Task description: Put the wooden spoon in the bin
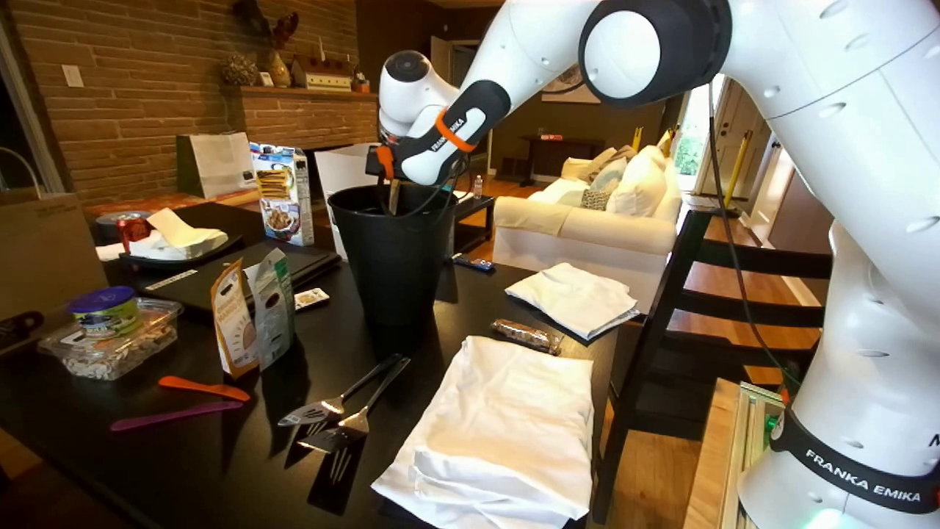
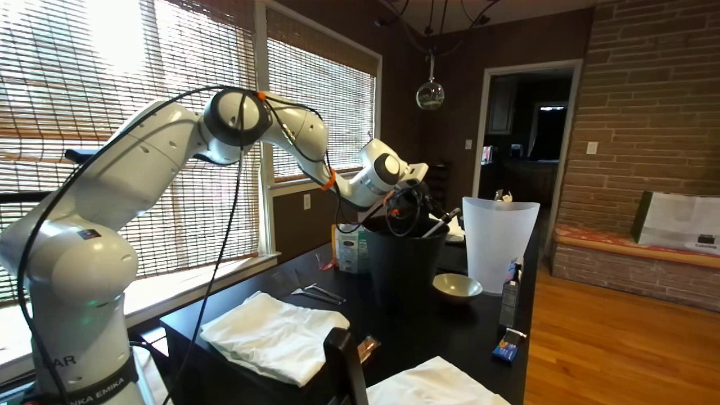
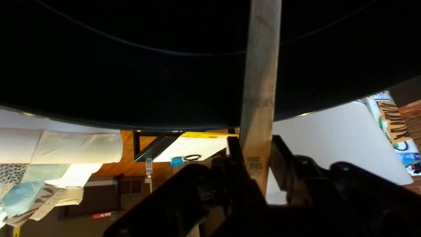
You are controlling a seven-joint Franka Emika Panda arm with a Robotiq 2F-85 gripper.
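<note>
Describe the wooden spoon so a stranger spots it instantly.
Find the tall black bin on the dark table. At its mouth, the gripper holds the wooden spoon. Its bare light-brown wood, bearing small dark print, sets it apart from the shiny metal utensils on the table.

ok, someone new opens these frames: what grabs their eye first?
Probably the big white arm, arching from the right of an exterior view to the tall black bin on the dark table. In the wrist view, the gripper holds the wooden spoon, which reaches over the bin's dark mouth. Next, perhaps, the folded white cloth in an exterior view's foreground.
</note>
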